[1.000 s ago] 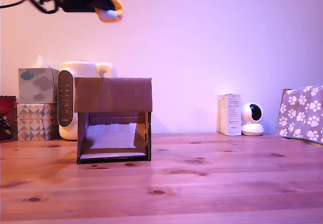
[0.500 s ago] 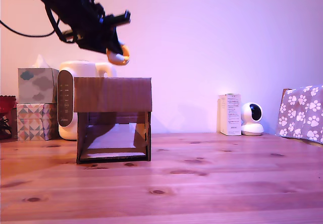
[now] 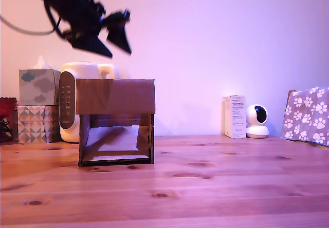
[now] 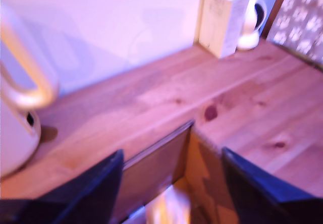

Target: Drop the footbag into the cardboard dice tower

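**Claw open and empty over the dice tower**

From my remote desk, the front edge of the bench (image 3: 231, 197) showed only knotted pine boards. Further in, towards the exterior view's left, the cardboard dice tower (image 3: 115, 97) stood square on the boards. Its lower opening faced the camera and showed a pale ramp with no ball on it.

Above the tower's top band hung the gripper (image 3: 118, 51), tilted downward with its jaws spread wide and nothing between them. The wrist view looked down between the two dark fingers (image 4: 96, 188) into the tower's open top. There I saw a blurred orange-and-pale patch, which I took to be the footbag (image 4: 169, 209) inside the tower. The blur kept me from being sure.

Behind the tower stood a white kettle (image 3: 85, 71), with two stacked tissue boxes (image 3: 36, 105) at the bench's left edge in the exterior view. At the back edge, towards the exterior view's right, were a white carton (image 3: 235, 116), a small round camera (image 3: 256, 120) and a paw-print cloth (image 3: 308, 115), all against the plain wall.

To finish the drop cleanly, I judged it best to hold the jaws wide over the middle of the opening. I would then lift straight up so neither finger clipped the cardboard rim, and watch the ramp for the bag to roll out.
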